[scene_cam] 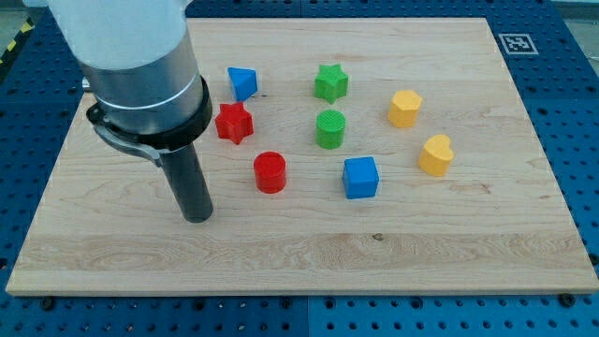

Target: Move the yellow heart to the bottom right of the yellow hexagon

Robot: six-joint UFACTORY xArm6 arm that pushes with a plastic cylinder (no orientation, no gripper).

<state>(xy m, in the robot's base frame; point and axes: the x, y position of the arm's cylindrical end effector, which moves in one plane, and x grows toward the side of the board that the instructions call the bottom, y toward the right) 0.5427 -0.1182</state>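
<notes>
Approach is the step we judge ourselves to be in: my tip (197, 218) rests on the desk (281, 262) at the view's left, well apart from the yellow heart (435, 155), which lies at the view's right, already just below and slightly right of the yellow hexagon (405, 109). We carry no hand, only the rod, so nothing can spread or pinch. Our next move, as we judge it, calls for crossing the board and nudging the heart only a little, if at all. Between us and it stand the red cylinder (270, 172) and the blue cube (360, 177); the red star (234, 123), blue triangular block (242, 82), green star (330, 82) and green cylinder (330, 128) lie higher up. Passing below the cube looks safest.
</notes>
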